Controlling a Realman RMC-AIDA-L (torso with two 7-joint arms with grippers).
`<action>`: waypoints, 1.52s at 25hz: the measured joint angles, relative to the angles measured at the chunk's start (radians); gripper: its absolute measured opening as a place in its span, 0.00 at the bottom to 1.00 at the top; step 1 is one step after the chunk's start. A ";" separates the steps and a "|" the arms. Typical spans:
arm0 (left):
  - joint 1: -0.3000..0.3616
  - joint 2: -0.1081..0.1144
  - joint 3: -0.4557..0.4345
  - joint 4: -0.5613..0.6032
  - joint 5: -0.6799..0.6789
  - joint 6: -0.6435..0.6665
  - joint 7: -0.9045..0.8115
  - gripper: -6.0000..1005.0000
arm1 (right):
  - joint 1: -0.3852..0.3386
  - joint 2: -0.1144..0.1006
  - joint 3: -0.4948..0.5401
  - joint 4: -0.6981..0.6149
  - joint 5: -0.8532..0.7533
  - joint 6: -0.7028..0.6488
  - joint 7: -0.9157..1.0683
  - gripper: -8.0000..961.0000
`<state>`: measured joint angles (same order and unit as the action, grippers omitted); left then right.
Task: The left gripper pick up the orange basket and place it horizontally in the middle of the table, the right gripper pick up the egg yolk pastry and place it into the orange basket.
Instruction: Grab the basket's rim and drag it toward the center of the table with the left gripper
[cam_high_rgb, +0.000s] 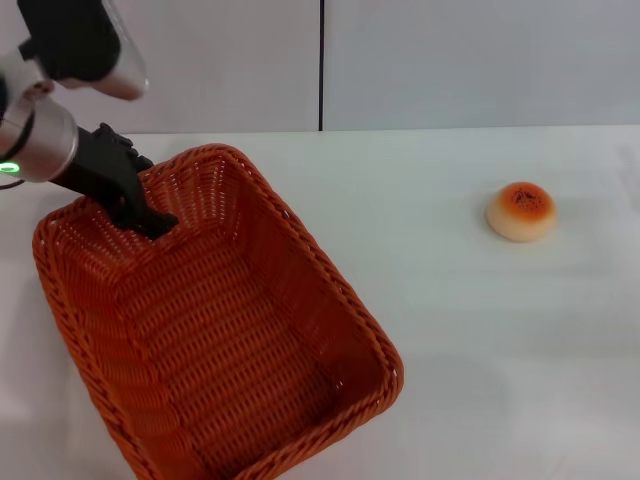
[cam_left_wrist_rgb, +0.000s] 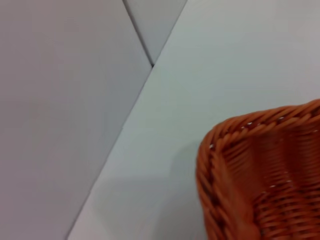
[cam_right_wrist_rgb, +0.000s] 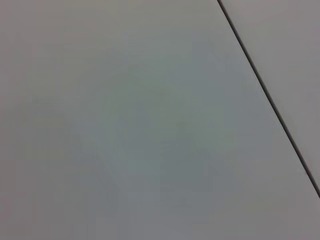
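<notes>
**My left gripper on the far rim of the basket**

Head view: my left gripper (cam_high_rgb: 150, 222) reaches in from the left and sits at the far wall of the orange basket (cam_high_rgb: 215, 330), its dark fingers open over the braided rim, with one finger showing inside the wall. The basket lies at a slant on the left half of the table (cam_high_rgb: 480, 330), its long sides running from the far left toward the near middle, open side up and nothing in it. Whether it rests fully on the tabletop or is lifted slightly at my end I cannot tell. The egg yolk pastry (cam_high_rgb: 521, 211) sits on the right side of the table, browned top up, well apart from the basket. My right gripper does not show here.

Left wrist view: one rounded corner of the orange basket (cam_left_wrist_rgb: 260, 175) with its braided rim fills one part of the picture, white table (cam_left_wrist_rgb: 210, 75) beyond it. My own fingers are not seen.

Right wrist view: only bare wall (cam_right_wrist_rgb: 125, 125) and a dark seam line.
</notes>
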<state>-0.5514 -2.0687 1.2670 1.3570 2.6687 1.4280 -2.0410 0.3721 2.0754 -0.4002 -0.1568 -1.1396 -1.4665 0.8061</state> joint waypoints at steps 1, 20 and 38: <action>0.005 0.001 0.017 0.000 0.008 -0.019 -0.004 0.76 | -0.002 0.000 -0.001 0.001 0.000 0.000 0.000 0.63; -0.033 -0.001 0.077 -0.031 0.184 0.017 -0.047 0.74 | -0.003 0.002 0.006 0.002 0.006 0.022 0.002 0.63; -0.053 -0.003 0.147 0.009 0.217 0.061 -0.192 0.37 | 0.000 -0.001 0.024 -0.015 0.009 0.024 -0.004 0.63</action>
<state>-0.6043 -2.0713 1.4142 1.3658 2.8859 1.4891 -2.2331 0.3726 2.0745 -0.3761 -0.1714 -1.1309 -1.4425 0.8019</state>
